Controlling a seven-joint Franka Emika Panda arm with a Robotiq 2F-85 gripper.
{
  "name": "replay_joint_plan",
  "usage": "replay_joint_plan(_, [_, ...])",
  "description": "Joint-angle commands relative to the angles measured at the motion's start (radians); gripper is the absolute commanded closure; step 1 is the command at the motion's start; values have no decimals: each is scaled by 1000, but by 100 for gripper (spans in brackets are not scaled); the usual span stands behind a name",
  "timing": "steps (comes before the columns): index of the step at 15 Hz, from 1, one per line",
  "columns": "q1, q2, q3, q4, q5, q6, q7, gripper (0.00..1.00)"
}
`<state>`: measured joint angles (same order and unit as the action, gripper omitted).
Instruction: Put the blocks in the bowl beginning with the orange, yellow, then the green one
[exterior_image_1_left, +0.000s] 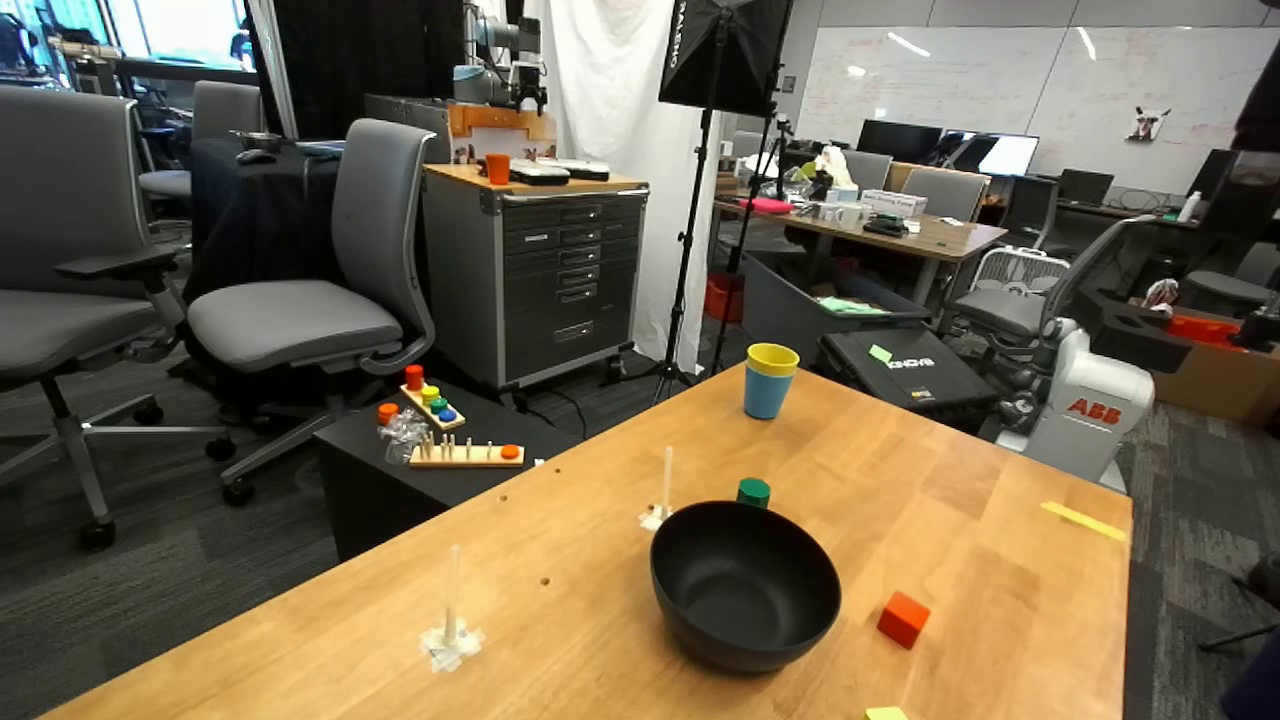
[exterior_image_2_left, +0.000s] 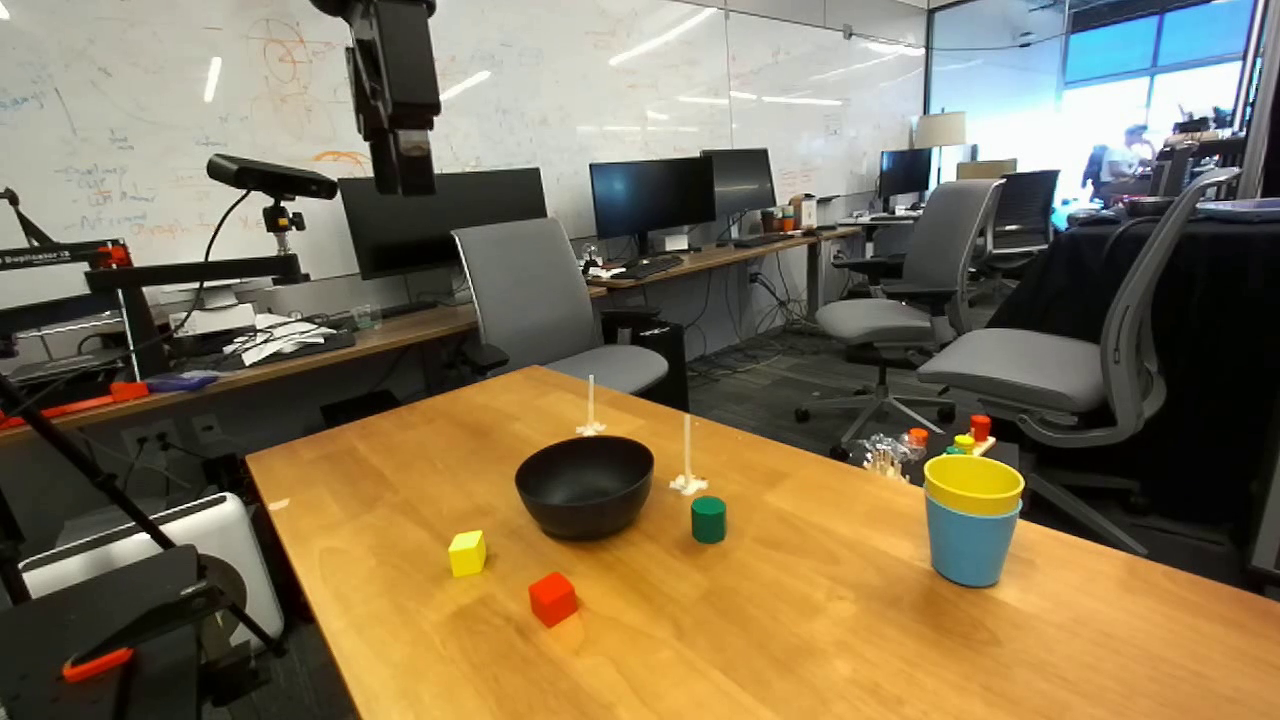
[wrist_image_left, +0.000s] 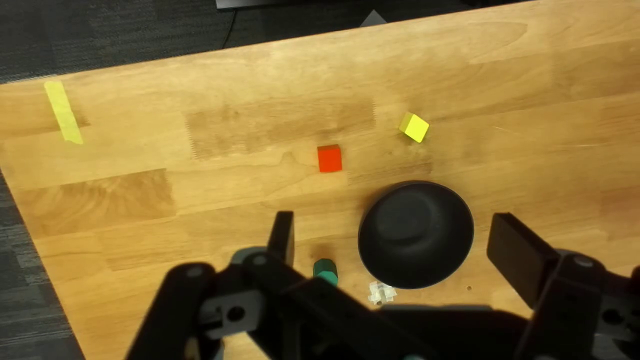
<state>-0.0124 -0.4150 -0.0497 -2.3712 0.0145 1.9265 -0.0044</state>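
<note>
Bowl (exterior_image_1_left: 745, 590) on the bench (exterior_image_1_left: 580, 640) in an exterior view, orange cube (exterior_image_1_left: 904, 620) near it, green block (exterior_image_1_left: 753, 492) partly hidden behind it, yellow cube (exterior_image_1_left: 886, 714) cut off at the bottom. In an exterior view the end effector (exterior_image_2_left: 404, 165) hangs well above the bench; orange cube, yellow cube and green block all outside the bowl. Wrist view: jaws spread wide, released, bench well below

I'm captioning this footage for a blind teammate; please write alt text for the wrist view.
Seen from above, an empty black bowl sits on a wooden table, between the robot's spread fingers in the picture. An orange-red cube lies to its upper left, a yellow cube straight above, and a green block to its lower left. A yellow strip lies far left.
</note>
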Motion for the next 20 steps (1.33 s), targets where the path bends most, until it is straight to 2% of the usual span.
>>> replay_joint_plan(1, [-7, 0, 6, 2, 3, -2, -3, 0])
replay_joint_plan(13, [-7, 0, 6, 2, 3, -2, -3, 0])
replay_joint_plan(18, [-11, -20, 9, -36, -18, 73, 0, 0])
replay_joint_plan(20, [-15, -37, 14, -83, -16, 184, 23, 0])
